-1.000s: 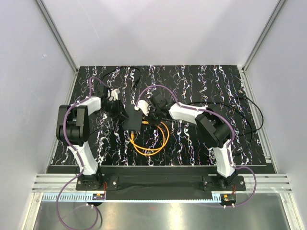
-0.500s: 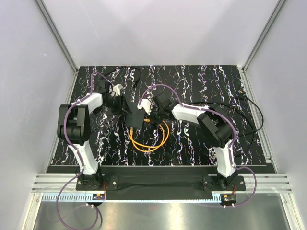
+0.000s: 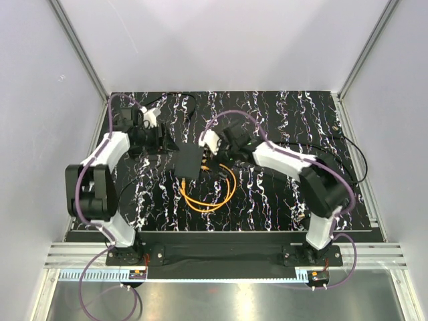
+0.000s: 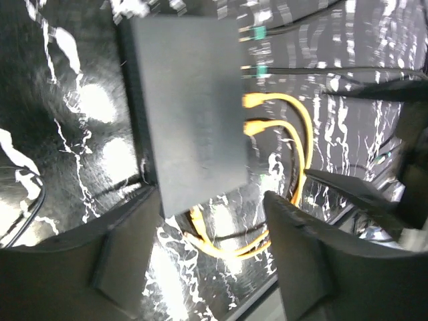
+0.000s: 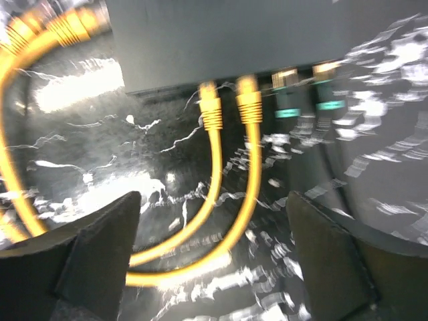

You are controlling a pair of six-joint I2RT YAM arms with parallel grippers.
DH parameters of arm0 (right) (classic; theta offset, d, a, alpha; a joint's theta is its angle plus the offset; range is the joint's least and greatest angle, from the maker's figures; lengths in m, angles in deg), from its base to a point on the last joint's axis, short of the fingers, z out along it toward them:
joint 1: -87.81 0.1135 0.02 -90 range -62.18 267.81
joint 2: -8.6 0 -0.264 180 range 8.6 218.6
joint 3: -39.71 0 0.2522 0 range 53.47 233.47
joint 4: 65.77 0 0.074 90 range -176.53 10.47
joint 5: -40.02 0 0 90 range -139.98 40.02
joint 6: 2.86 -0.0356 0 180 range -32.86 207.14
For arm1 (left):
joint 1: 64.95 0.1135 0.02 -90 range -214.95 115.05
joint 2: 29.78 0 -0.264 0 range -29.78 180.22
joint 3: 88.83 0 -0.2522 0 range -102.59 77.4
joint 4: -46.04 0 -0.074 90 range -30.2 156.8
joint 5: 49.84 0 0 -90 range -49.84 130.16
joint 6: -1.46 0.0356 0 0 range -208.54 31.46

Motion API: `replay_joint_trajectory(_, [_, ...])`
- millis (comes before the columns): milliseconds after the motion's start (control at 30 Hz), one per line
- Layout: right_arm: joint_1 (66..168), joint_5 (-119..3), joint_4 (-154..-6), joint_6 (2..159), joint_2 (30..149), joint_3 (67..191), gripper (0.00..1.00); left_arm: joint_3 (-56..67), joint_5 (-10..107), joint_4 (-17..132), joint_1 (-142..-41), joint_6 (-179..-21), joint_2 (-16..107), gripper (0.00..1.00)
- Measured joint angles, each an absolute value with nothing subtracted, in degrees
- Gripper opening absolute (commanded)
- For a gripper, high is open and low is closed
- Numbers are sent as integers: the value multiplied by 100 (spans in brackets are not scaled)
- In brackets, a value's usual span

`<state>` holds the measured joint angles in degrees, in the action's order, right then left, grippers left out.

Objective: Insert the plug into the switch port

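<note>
- Small matte-black box (image 3: 189,161) lying flat on a black mat with white veining (image 3: 287,114), near the middle of the table, between the two arms.
- Orange plug (image 5: 210,103) set into one narrow edge of the box, with a second orange plug (image 5: 247,100) just beside it; both apparently seated, the sockets hidden behind them.
- Thin orange cable (image 5: 253,167) leading from both plugs and curling into loose loops on the mat, on the near side of the box.
- Along the same edge, next to the orange pair, two green-collared connectors (image 5: 289,110) on thin black cables.
- Left gripper (image 4: 212,200) near the box's far-left corner, fingers spread wide, holding nothing; one end of the box visible between the fingertips in the left wrist view.
- Right gripper (image 5: 214,197) facing the plugged edge, fingers spread wide, empty, touching neither plug.
- Both wrist views smeared with blur.
</note>
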<state>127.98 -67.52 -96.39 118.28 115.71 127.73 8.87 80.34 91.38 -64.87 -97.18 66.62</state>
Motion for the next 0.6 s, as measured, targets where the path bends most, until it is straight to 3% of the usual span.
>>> replay_joint_trajectory(100, [12717,-6748,-9818,11633,10843,12773,100,859,8045,9277,-6474,-9415,6022,98])
replay_joint_trajectory(367, [11902,-6916,-10304,10641,9066,12526,100,704,8021,10071,-6321,-8617,4619,99])
replay_joint_trajectory(600, [10820,-6599,-11082,10051,7794,11640,100,1571,7448,10689,-6306,-7670,3121,99])
